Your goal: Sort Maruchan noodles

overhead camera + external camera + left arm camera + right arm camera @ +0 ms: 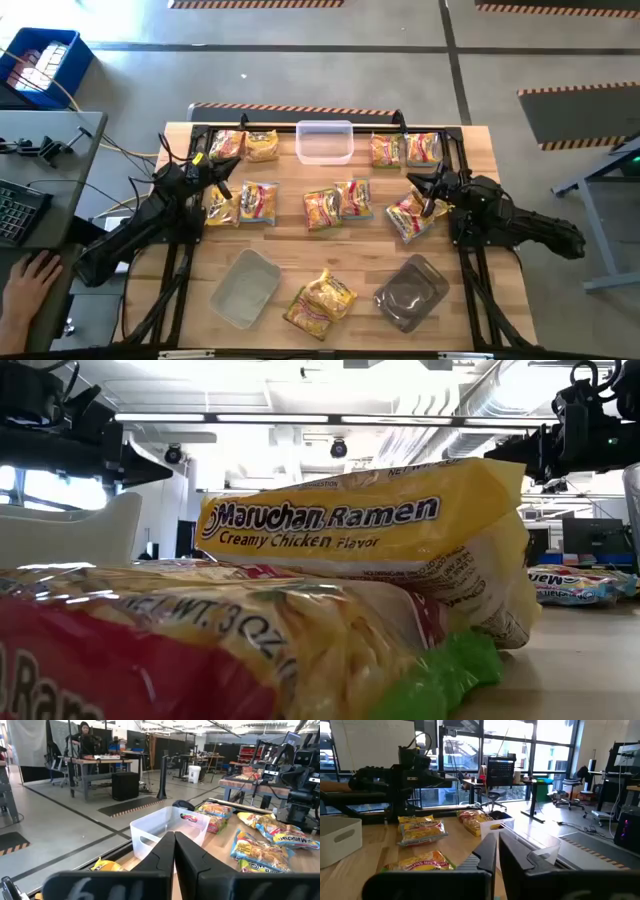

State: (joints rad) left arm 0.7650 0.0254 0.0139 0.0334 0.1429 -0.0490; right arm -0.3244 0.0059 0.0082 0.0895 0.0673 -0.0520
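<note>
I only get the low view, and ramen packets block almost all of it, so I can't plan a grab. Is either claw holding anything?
Observer: No. The left claw is shut on nothing, raised over the table's left side.
Operator: And the right one?
Observer: The right claw is shut and empty too, over the right side beside a ramen packet.
Operator: Any tubs out to sort into?
Observer: Three: the far tub at the middle of the back edge, the front-left tub and the front-right tub.
</note>
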